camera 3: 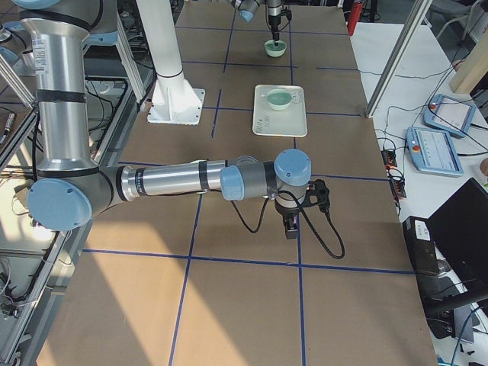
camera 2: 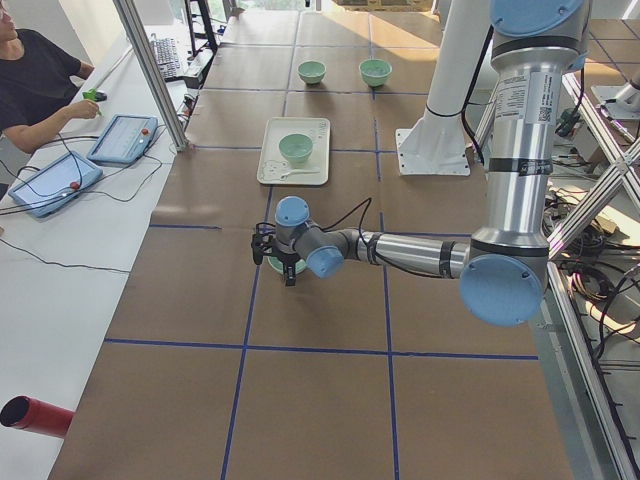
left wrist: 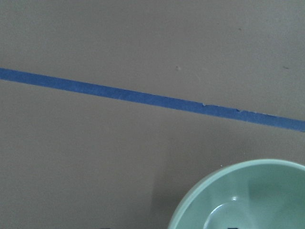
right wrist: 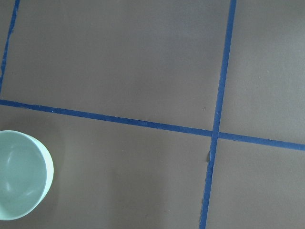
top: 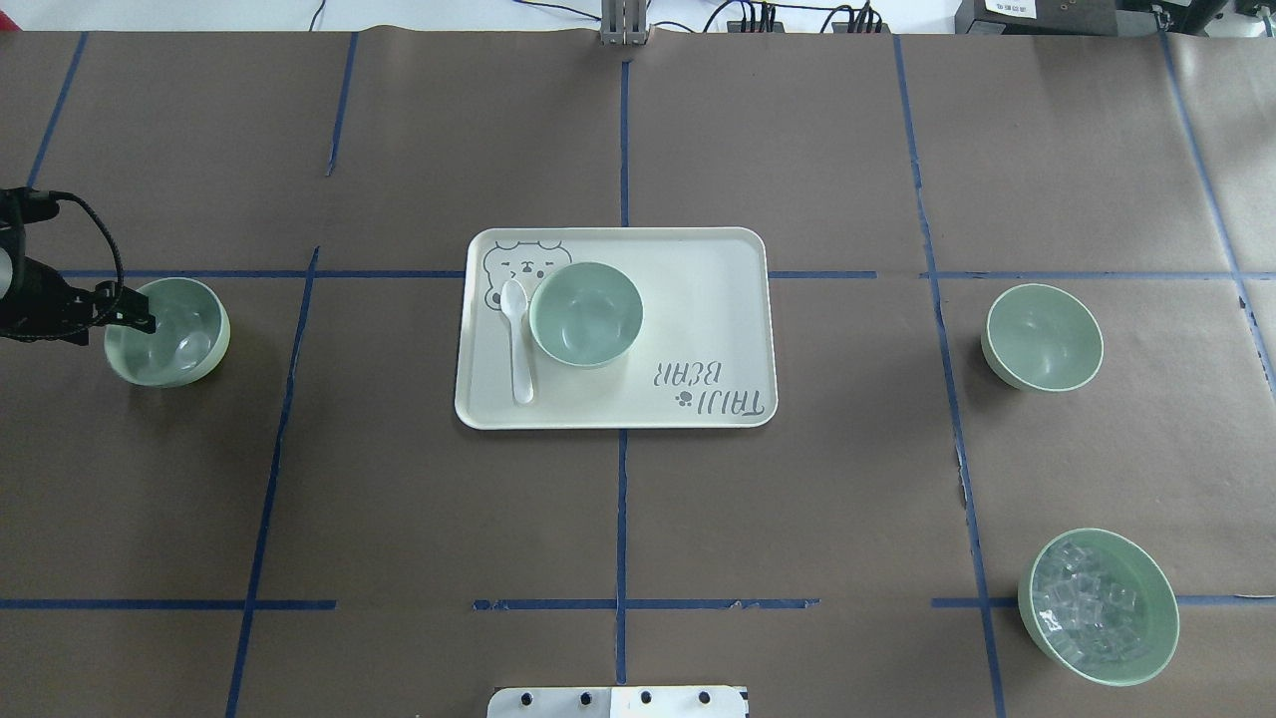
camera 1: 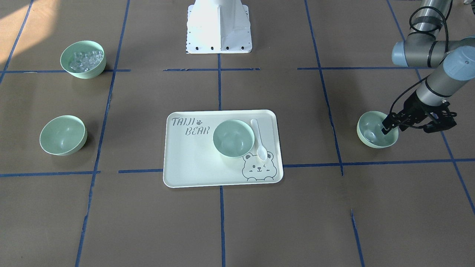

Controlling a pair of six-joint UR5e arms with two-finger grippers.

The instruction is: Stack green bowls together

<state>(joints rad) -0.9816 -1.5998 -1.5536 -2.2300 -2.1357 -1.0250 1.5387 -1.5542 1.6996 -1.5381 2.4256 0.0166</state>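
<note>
The left end effector (camera 1: 408, 128) is seen open astride the rim of the green bowl (camera 1: 373, 131) at the tabletop's (camera 1: 259, 222) left end, so the bowl could be tipped or slid away by an off-centre closure.

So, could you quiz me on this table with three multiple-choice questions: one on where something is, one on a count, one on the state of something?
1. Where does the white spoon lie?
A) inside a bowl
B) on the tray
C) on the brown paper

2. How many green bowls are there in all?
A) two
B) three
C) four

3. The bowl on the tray is:
A) upside down
B) upright and empty
C) full of clear cubes

Answers:
1 B: it lies flat on the tray, next to the bowl there.
2 C: one on the tray, a plain bowl at each end, and a bowl of clear cubes.
3 B: its open mouth faces up and nothing is inside.
</note>
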